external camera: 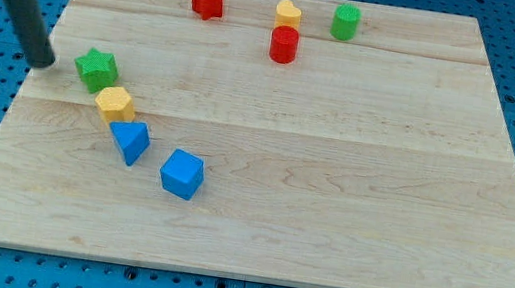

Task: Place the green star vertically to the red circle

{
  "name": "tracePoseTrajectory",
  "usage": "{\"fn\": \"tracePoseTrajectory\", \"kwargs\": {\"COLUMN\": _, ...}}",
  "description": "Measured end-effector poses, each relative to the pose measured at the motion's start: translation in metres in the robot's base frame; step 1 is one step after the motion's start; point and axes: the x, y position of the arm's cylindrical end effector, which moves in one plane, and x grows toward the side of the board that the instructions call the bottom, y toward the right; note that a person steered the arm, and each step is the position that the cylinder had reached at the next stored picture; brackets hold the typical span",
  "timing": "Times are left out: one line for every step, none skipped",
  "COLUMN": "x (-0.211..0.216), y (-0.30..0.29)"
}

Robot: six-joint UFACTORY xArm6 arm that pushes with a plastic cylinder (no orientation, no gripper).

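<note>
Judging progress: barely begun; green star [97, 67] sits at the counter's [349, 207] left side, well apart from red circle [284, 44] near the top.
Star's neighbours: yellow hexagon [115, 103] touching it below, then blue triangle [131, 140], blue cube [182, 174].
Circle's neighbours: yellow heart [288, 14] just above, green circle [345, 21], red star [207, 0].
End effector: a bare rod with no jaws, holding nothing; my tip [43, 62] rests just left of the star.
Left to do: push the star rightward, probably below the circle.

A single camera looks down from above the counter's [259, 205] near edge, angled, taking in the whole top.
</note>
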Motion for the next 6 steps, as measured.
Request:
{"fn": "tracePoseTrajectory", "kwargs": {"x": 0.000, "y": 0.044}}
{"fn": "tracePoseTrajectory", "kwargs": {"x": -0.023, "y": 0.137}}
{"fn": "tracePoseTrajectory", "kwargs": {"x": -0.031, "y": 0.142}}
{"fn": "tracePoseTrajectory", "kwargs": {"x": -0.058, "y": 0.096}}
{"fn": "tracePoseTrajectory", "kwargs": {"x": -0.084, "y": 0.140}}
{"fn": "tracePoseTrajectory", "kwargs": {"x": -0.066, "y": 0.191}}
